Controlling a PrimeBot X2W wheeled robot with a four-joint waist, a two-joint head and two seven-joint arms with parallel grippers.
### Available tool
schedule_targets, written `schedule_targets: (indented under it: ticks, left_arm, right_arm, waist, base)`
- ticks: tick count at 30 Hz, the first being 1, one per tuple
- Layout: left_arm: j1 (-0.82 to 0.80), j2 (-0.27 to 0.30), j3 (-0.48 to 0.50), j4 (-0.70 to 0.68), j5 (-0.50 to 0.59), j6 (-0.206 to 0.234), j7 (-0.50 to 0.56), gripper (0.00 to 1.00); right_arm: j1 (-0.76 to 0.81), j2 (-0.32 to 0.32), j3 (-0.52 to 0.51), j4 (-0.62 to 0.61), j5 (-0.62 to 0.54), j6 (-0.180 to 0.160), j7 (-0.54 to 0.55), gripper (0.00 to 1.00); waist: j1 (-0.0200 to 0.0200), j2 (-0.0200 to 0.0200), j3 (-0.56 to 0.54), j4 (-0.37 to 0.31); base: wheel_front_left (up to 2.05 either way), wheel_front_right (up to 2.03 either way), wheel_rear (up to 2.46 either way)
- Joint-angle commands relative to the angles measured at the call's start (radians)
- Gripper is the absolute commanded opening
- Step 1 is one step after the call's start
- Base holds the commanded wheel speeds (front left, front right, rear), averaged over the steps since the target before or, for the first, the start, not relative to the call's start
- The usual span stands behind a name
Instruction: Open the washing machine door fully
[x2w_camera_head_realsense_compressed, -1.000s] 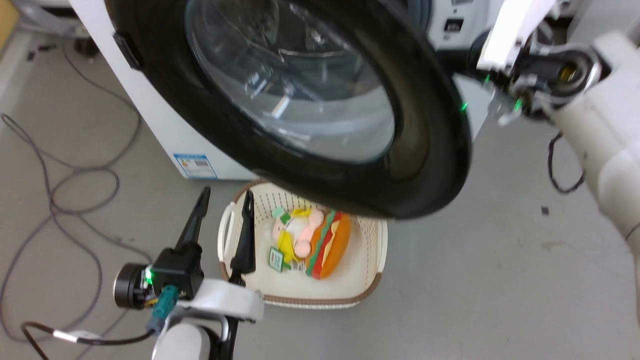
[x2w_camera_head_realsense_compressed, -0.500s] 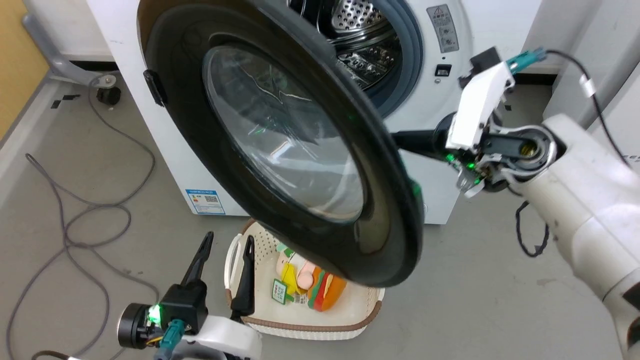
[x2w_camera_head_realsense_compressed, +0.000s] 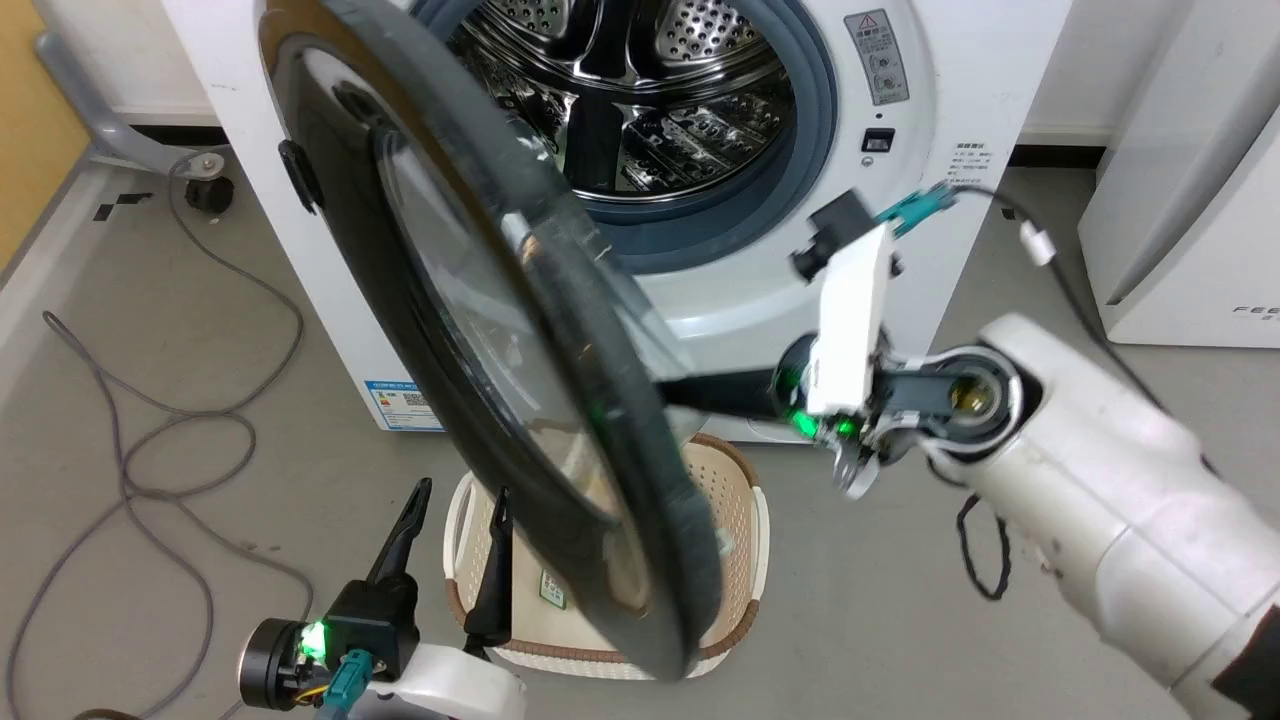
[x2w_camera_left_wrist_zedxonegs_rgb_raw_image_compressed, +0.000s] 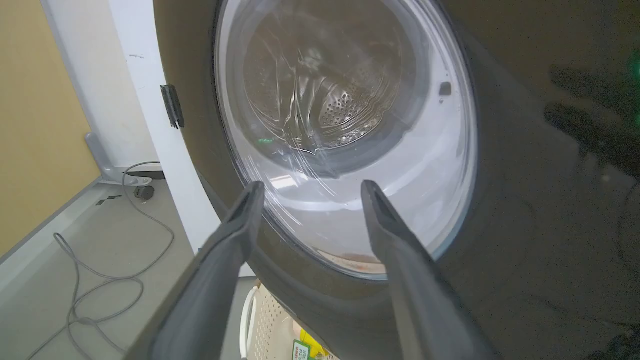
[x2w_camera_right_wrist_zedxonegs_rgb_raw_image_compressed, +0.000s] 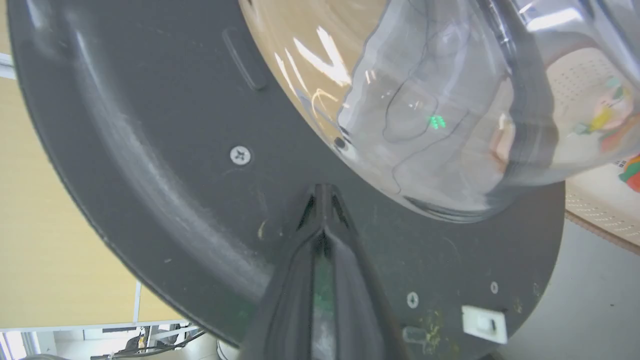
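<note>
Before the washing machine (x2w_camera_head_realsense_compressed: 930, 150), the washing machine door (x2w_camera_head_realsense_compressed: 450, 330) stands about half open. It is hinged at the robot's left side and seen almost from its edge in the head view, so the steel drum (x2w_camera_head_realsense_compressed: 650, 90) is uncovered. The right gripper (x2w_camera_right_wrist_zedxonegs_rgb_raw_image_compressed: 322, 200) has its two fingers pressed together, holding nothing, and their tips rest against the dark inner face of the door, just below the glass bowl. The left gripper (x2w_camera_head_realsense_compressed: 460, 492) is low, near the outer side of the door, with fingers spread apart and empty. Under the door a pale basket (x2w_camera_head_realsense_compressed: 745, 500) stands on the grey floor (x2w_camera_head_realsense_compressed: 900, 620).
</note>
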Motion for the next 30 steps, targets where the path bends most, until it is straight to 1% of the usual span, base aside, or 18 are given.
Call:
schedule_targets:
  ticks: [1,7,9,12,13,15,16,17,21,27,30]
  left_arm:
    - [0.010,0.001,0.000,0.004,0.006,-0.003,-0.005,1.00]
    - [0.006,0.001,-0.005,0.006,0.005,-0.004,-0.005,1.00]
    - [0.006,0.001,-0.006,0.007,0.005,-0.003,-0.005,1.00]
    - [0.006,0.001,-0.009,0.008,0.003,-0.003,-0.005,1.00]
    - [0.006,0.001,-0.009,0.008,0.003,-0.003,-0.005,1.00]
    - [0.008,0.001,-0.010,0.007,0.001,-0.001,-0.005,1.00]
    - [0.009,0.001,-0.009,0.006,0.000,0.000,-0.005,1.00]
    - [0.009,0.001,-0.009,0.006,-0.001,0.001,-0.005,1.00]
    - [0.013,0.001,-0.002,0.006,-0.001,0.003,-0.005,1.00]
    - [0.021,0.004,0.017,0.009,0.000,0.004,-0.005,1.00]
    - [0.026,0.005,0.024,0.009,0.003,0.005,-0.005,1.00]
  right_arm:
    - [0.029,-0.002,0.013,-0.028,0.011,0.001,-0.003,0.00]
    - [0.062,-0.024,0.047,-0.110,0.041,0.001,-0.029,0.00]
    - [0.078,-0.033,0.049,-0.131,0.057,0.001,-0.053,0.00]
    - [0.120,-0.049,0.027,-0.171,0.083,0.001,-0.124,0.00]
    - [0.120,-0.049,0.027,-0.171,0.083,0.001,-0.124,0.00]
    - [0.160,-0.064,-0.010,-0.190,0.083,0.001,-0.231,0.00]
    - [0.183,-0.068,-0.030,-0.200,0.082,0.001,-0.286,0.35]
    - [0.211,-0.073,-0.051,-0.210,0.080,0.001,-0.345,1.00]
    - [0.336,-0.097,-0.122,-0.261,0.066,0.001,-0.543,1.00]
    - [0.539,-0.145,-0.203,-0.321,0.005,0.001,-0.839,1.00]
    - [0.636,-0.168,-0.234,-0.329,-0.037,0.001,-0.926,1.00]
  waist:
    - [0.0001,0.0000,0.002,-0.001]
    - [0.0001,0.0000,0.006,-0.001]
    - [0.0001,0.0000,0.006,-0.002]
    - [0.0001,0.0000,0.005,0.000]
    - [0.0001,0.0000,0.005,0.000]
    - [0.0001,0.0000,0.003,0.000]
    - [0.0001,0.0000,0.002,0.000]
    - [0.0001,0.0000,0.001,0.000]
    - [0.0001,0.0000,-0.007,-0.007]
    - [0.0001,0.0000,-0.020,-0.023]
    - [0.0001,0.0000,-0.026,-0.028]
  base:
    - [0.00,0.00,0.00]
    - [0.00,0.00,0.00]
    - [0.00,0.00,0.00]
    - [0.00,0.00,0.00]
    - [0.00,0.00,0.00]
    - [0.00,0.00,0.00]
    - [0.00,0.00,0.00]
    - [0.00,0.00,0.00]
    - [0.00,0.00,0.00]
    - [0.00,0.00,0.00]
    - [0.00,0.00,0.00]
